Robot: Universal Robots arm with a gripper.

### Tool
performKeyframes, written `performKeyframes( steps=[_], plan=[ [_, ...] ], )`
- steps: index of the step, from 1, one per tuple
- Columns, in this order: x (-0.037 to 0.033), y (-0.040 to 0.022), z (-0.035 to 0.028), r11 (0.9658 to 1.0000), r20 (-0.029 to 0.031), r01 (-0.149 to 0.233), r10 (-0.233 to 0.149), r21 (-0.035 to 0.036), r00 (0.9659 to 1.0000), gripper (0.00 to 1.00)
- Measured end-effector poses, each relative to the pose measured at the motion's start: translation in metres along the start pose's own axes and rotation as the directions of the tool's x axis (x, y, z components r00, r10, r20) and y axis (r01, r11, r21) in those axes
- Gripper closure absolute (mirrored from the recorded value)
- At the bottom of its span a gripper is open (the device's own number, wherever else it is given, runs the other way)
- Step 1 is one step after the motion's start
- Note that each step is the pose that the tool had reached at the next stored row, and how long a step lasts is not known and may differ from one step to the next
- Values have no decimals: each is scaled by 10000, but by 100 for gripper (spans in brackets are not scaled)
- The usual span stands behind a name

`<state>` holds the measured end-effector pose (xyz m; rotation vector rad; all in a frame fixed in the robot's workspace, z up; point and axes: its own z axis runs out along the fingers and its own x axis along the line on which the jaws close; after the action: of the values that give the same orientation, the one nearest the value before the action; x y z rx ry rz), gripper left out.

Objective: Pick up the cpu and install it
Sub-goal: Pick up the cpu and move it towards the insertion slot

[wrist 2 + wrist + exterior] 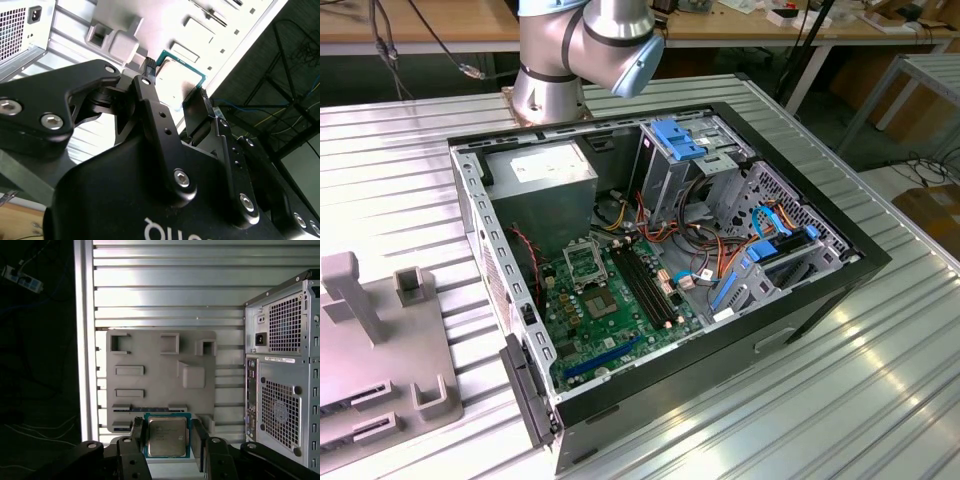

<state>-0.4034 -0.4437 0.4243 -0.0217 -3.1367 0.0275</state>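
The black two-fingered gripper is clenched on the square green-edged cpu with a silver metal lid, one finger pressed against each side, as both wrist views show. The chip hangs above the grey moulded plastic fixture tray. This tray lies on the ribbed metal table, at the exterior view's left of the open black computer case. The green motherboard inside carries a silver-framed socket.

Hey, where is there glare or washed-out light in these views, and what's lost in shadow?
Second wrist view: the grey tray behind the cpu is washed out near white. First wrist view: a glare strip runs along the table edge, and the floor beside it is almost black. Exterior view: light streaks reflect off the ribbed table top.
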Motion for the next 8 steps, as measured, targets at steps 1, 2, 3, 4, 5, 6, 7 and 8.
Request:
performKeyframes(
  steps=[1,2,3,4,5,6,7,8],
  plan=[
    [-5,0,0,10000,0,1,-1,1,10000,53],
    [-9,0,0,10000,0,1,-1,1,10000,53],
    [-13,0,0,10000,1,1,-1,0,10000,53],
    [-17,0,0,10000,1,0,0,0,10000,53],
    [-19,0,0,10000,0,0,0,0,10000,53],
    [-21,0,-1,10000,-1,0,0,2,10000,53],
    [-22,0,0,10000,0,1,-1,1,10000,53],
    [-22,0,0,10000,0,1,-1,0,10000,53]
  ],
)
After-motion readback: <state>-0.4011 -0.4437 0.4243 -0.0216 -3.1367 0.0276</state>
